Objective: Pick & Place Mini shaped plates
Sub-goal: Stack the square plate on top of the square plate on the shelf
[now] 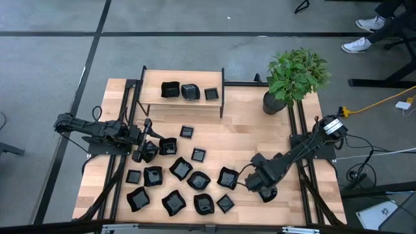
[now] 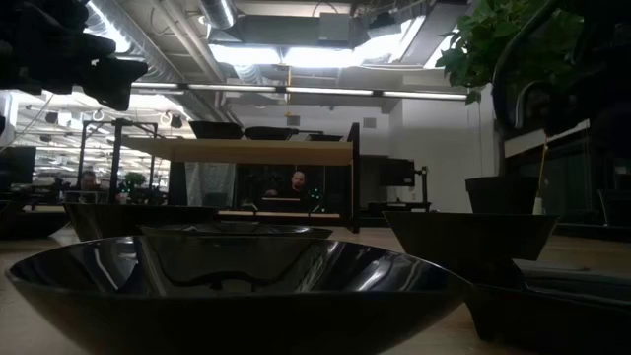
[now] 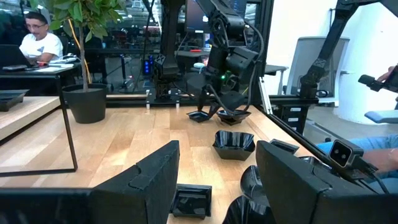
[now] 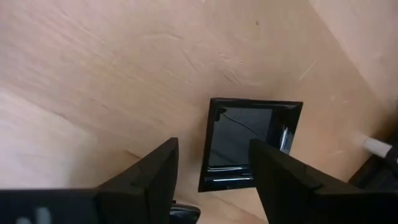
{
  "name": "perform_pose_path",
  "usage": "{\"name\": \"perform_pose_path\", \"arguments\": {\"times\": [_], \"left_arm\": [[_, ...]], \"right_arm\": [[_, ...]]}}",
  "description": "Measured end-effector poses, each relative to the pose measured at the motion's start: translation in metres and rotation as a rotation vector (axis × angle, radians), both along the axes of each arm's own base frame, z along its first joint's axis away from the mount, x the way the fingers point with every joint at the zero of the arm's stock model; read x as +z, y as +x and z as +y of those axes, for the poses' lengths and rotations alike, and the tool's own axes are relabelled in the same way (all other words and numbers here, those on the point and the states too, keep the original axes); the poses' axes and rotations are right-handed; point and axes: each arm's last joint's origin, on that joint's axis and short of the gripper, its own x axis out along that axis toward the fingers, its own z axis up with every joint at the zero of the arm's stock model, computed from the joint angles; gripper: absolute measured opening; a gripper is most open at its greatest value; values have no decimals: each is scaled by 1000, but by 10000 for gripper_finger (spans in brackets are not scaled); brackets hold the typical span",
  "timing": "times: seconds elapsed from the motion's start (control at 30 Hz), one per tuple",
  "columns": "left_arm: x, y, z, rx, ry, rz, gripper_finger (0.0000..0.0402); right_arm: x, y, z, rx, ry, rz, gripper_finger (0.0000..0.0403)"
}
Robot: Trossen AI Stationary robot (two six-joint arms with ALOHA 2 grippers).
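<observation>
Filling the low view's foreground, a glossy black round plate (image 2: 237, 281) is seen edge-on. The high view shows the scatter of plates (image 1: 181, 170) on the table (image 1: 247, 140) and three on the shelf (image 1: 182, 104). Only the right arm is stretched low; the left gripper (image 1: 144, 151) and right gripper (image 1: 255, 181) are spread, empty. A square plate (image 4: 245, 143) is framed between the right fingers (image 4: 155, 171).

- No readable text, labels, brands, numbers or signs in any view.
- Nothing legible on the plates (image 1: 181, 169), the shelf (image 1: 183, 103) or the table (image 1: 247, 140).
</observation>
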Motion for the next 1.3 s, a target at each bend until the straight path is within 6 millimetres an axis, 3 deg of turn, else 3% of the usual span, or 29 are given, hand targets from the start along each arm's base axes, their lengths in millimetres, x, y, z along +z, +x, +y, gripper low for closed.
{"name": "perform_pose_path", "arguments": {"times": [0.27,0.6,0.73,1.03,1.3], "left_arm": [[0,0,0,0,0,0,208],[0,0,0,0,0,0,208],[0,0,0,0,0,-1,207],[0,0,0,0,0,-1,208],[0,0,0,0,0,0,208]], "right_arm": [[0,1,-3,-9,8,12,194],[-23,-4,-10,-30,67,-2,190],[-23,-3,-10,-29,64,-7,154],[-24,-7,-14,-22,6,23,19],[-2,-2,-12,45,-47,64,9]]}}
